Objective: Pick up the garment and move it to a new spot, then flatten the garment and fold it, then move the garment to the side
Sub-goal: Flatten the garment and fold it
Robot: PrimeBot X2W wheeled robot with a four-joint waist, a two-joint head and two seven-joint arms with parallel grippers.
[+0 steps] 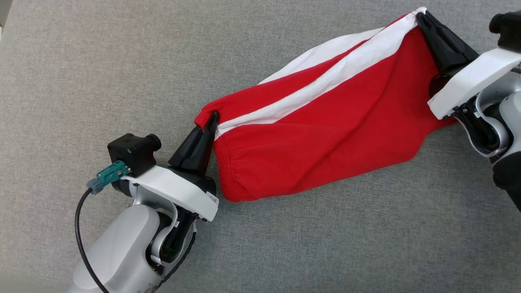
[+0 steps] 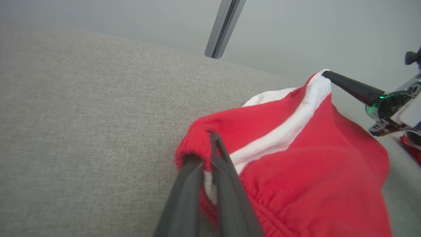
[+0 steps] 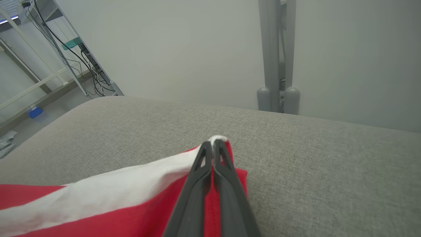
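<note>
The garment (image 1: 325,134) is red with a white stripe and an elastic waistband. It hangs stretched between my two grippers over the grey fabric surface (image 1: 122,61). My left gripper (image 1: 213,118) is shut on the waistband corner at the garment's left end, seen close up in the left wrist view as gripper (image 2: 210,144) pinching the red cloth (image 2: 312,171). My right gripper (image 1: 419,16) is shut on the white-striped corner at the upper right; in the right wrist view the gripper (image 3: 212,146) clamps the cloth (image 3: 98,197). The lower red part sags onto the surface.
The grey upholstered surface (image 3: 329,164) spreads widely on every side of the garment. Beyond its far edge stand a grey post (image 3: 276,65) against a pale wall and a metal rack with cables (image 3: 65,59) at the left.
</note>
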